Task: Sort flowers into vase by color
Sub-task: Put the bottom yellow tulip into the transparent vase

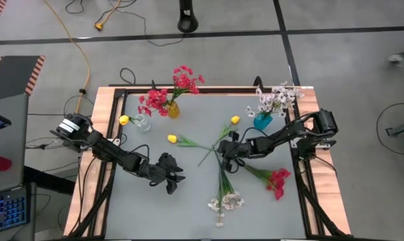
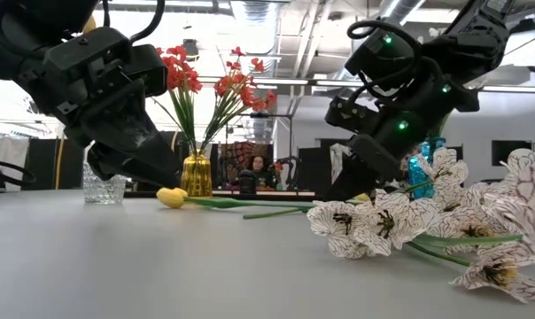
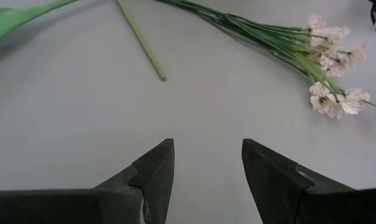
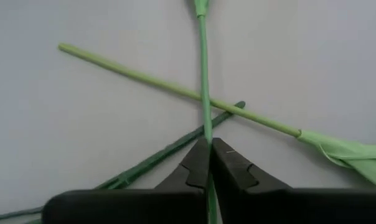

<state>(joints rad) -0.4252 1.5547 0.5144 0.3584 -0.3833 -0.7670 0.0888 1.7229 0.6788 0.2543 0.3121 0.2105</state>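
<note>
Grey floor [image 1: 336, 73], yellow cable [image 1: 75, 40]

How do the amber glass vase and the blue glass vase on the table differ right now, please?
The amber glass vase holds red-pink blossoms; the blue glass vase holds white ones. In the high view the amber vase stands at the table's far edge left of centre, the blue one nearer the right arm. Both stand upright and already hold flowers.
</note>
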